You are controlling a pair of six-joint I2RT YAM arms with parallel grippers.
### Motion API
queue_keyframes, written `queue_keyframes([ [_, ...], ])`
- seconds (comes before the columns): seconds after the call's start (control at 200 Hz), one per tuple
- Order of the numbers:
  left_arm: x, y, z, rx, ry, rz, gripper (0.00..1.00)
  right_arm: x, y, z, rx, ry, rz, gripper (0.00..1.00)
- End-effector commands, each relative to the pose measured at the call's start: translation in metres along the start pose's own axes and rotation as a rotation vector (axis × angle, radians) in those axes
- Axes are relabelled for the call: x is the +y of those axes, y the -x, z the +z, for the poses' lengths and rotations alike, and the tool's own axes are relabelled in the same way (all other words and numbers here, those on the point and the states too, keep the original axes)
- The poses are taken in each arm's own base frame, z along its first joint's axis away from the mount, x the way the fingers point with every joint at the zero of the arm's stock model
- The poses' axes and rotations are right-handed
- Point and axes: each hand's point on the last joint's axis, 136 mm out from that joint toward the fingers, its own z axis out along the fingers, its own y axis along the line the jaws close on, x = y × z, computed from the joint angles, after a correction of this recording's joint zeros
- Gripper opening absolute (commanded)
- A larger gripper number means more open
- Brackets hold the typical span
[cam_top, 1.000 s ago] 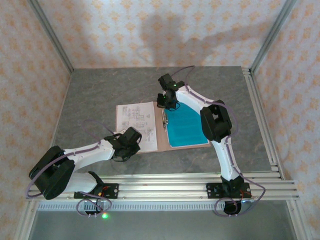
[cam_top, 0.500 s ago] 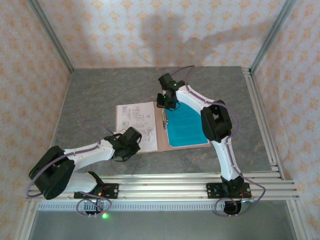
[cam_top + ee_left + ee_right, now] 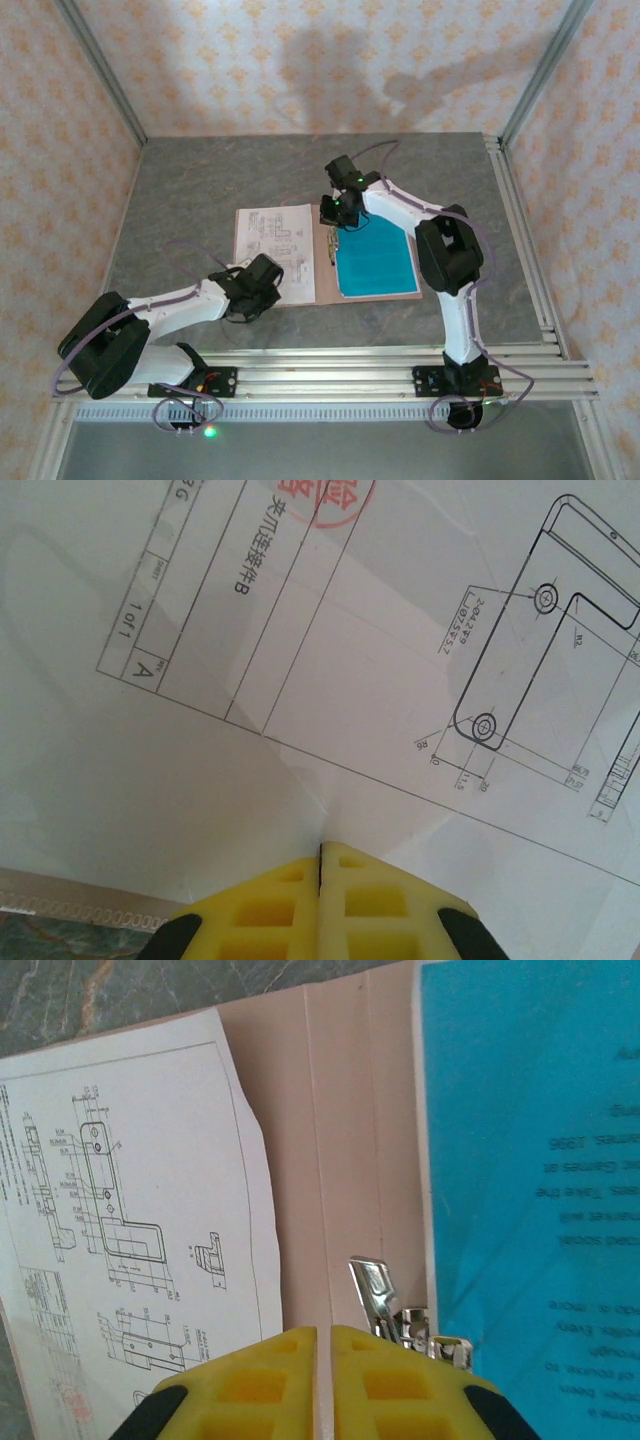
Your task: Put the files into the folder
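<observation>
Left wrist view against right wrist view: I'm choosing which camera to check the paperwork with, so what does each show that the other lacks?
Left wrist, not right wrist: the left fingers closed together over a close-up of the title block, its lettering readable. Right wrist, not left wrist: the salmon folder lying open, the teal-blue sheet lying on it, a metal clip and the right fingers. Both: the white sheet with its bracket drawing, and a sliver of grey table.

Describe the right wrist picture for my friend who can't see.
An open salmon folder lies flat, white drawing sheet on its left panel, blue sheet on its right. The slightly open right gripper is beside its metal clip.
</observation>
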Motion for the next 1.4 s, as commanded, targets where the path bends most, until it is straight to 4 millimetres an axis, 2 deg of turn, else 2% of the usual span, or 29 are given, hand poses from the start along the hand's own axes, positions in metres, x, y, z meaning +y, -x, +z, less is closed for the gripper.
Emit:
queue_keyframes([
  [0.0, 0.011, 0.005, 0.004, -0.031, 0.033, -0.020, 0.00, -0.004, 0.028, -0.016, -0.110, -0.009, 0.032, 0.13],
  [0.125, 0.012, 0.005, 0.004, -0.031, 0.034, -0.021, 0.00, -0.012, 0.038, 0.000, -0.082, -0.042, 0.038, 0.13],
  [0.33, 0.013, 0.005, 0.003, -0.030, 0.036, -0.020, 0.00, -0.010, 0.050, 0.016, -0.069, -0.060, 0.033, 0.14],
  [0.425, 0.014, 0.005, 0.004, -0.031, 0.039, -0.020, 0.00, -0.011, 0.047, 0.026, -0.035, -0.064, 0.038, 0.14],
  [0.575, 0.013, 0.004, 0.005, -0.029, 0.038, -0.021, 0.00, -0.011, 0.039, 0.031, -0.007, -0.053, 0.032, 0.13],
  [0.851, 0.014, 0.006, 0.004, -0.038, 0.037, -0.028, 0.00, 0.006, 0.030, 0.013, -0.020, 0.041, 0.023, 0.12],
  [1.006, 0.015, 0.006, 0.003, -0.041, 0.037, -0.037, 0.00, 0.008, 0.020, 0.009, -0.011, 0.070, 0.031, 0.11],
  [1.396, 0.024, 0.008, 0.002, -0.065, 0.046, -0.068, 0.00, 0.021, 0.001, -0.021, -0.052, 0.111, -0.002, 0.11],
])
